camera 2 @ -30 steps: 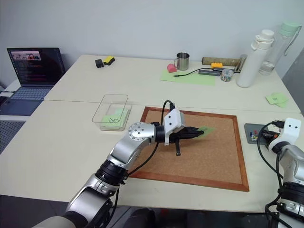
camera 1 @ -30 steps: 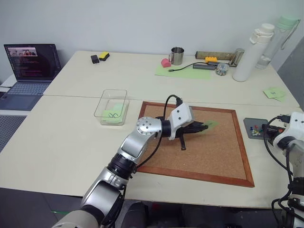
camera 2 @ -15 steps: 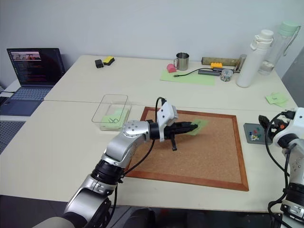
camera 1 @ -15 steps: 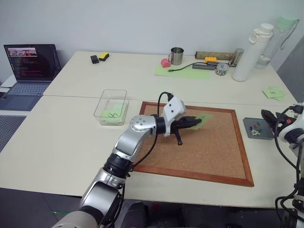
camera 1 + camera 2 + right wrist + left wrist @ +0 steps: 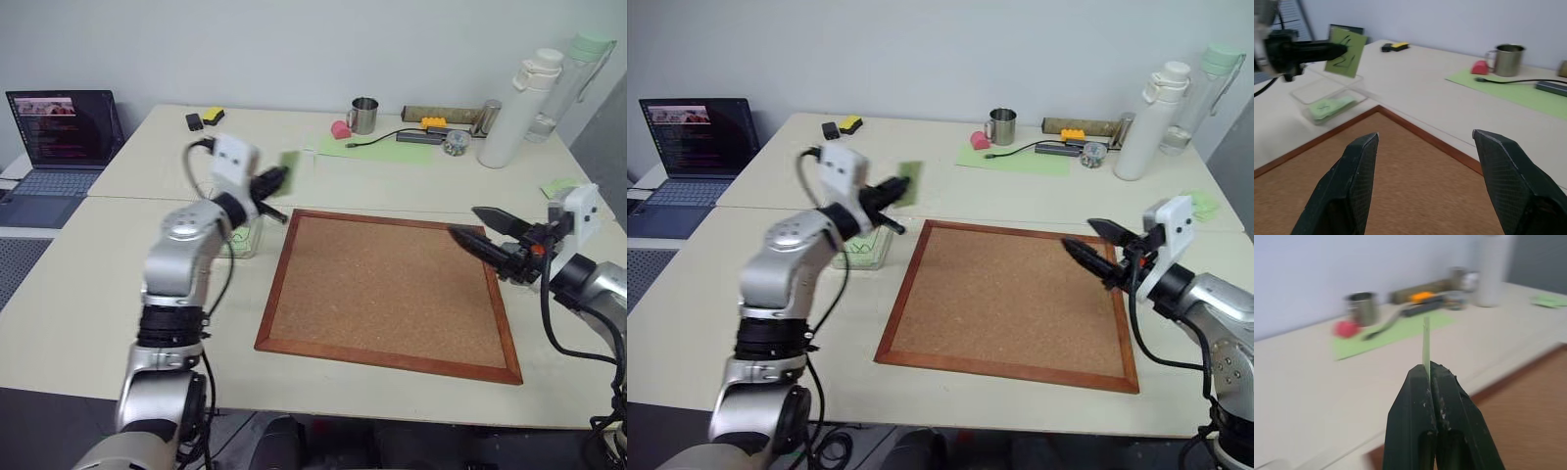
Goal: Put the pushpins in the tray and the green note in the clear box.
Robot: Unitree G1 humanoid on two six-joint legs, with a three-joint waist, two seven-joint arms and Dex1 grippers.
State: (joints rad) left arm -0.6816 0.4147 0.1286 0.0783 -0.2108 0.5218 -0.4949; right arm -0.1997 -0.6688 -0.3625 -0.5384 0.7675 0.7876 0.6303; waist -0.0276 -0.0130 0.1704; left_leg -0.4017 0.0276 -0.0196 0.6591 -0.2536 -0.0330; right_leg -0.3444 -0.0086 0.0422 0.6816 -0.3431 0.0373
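**Status: green note in transit to the clear box; pushpin step not confirmable**

**Progress.** The left gripper (image 5: pixel 277 179) has its jaws clamped together on the small light-green square sticky note with angular black marks (image 5: pixel 1346 51). The green note is held in the air, upright and edge-on in the left wrist view, to the right of the clear box and not inside it. Judged from this, the note has been lifted but not yet deposited; the remaining move is to bring it over the box opening and release it.

The large cork board with a wooden frame (image 5: pixel 392 289) lies bare on the worktop (image 5: pixel 88 284); no pushpins are visible on it. Neither the tray nor the pushpins can be made out, so completion of that step cannot be confirmed.

**Right arm.** The right gripper (image 5: pixel 1089 248) hangs over the right edge of the cork board with its jaws apart and nothing between them.

**Containers.**
- The transparent rectangular plastic box with low walls (image 5: pixel 1327 95) stands on the worktop just beside the left edge of the cork board. It already contains one light-green note with a looping scribble (image 5: pixel 1330 105), lying flat on its floor.
- A metal mug (image 5: pixel 365 115) stands at the far side of the worktop, well apart; its contents cannot be told.
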